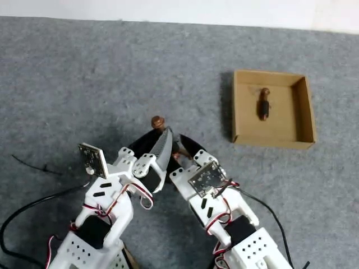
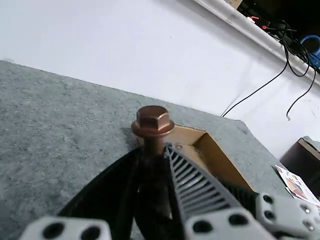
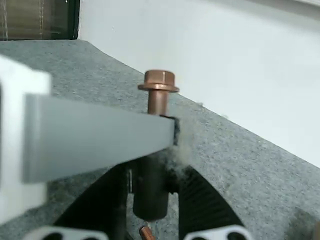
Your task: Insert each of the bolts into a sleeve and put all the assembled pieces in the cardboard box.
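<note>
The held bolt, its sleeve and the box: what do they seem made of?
The bolt is probably metal: copper-coloured, soft sheen on its hexagonal head. The sleeve looks metal too, darker brown and duller. The cardboard box is matte brown cardboard with thin walls.

The desk (image 1: pixel 67 67) is covered with a coarse grey felt that is evenly lit, and only soft shadows are cast on it. Beyond its far edge a plain white strip (image 1: pixel 168 8) is seen from the high view. In the left wrist view a broad white surface (image 2: pixel 125 50) is seen behind the desk. It is bordered by a white ledge (image 2: pixel 235 17), across which thin black cables (image 2: pixel 260 91) are trailed. Near the desk's corner a dark box (image 2: pixel 306 155) and a printed card (image 2: pixel 295 185) are found. In the right wrist view a white wall (image 3: pixel 225 55) is shown, and a dark slatted window (image 3: pixel 37 20) is set beside it.
</note>
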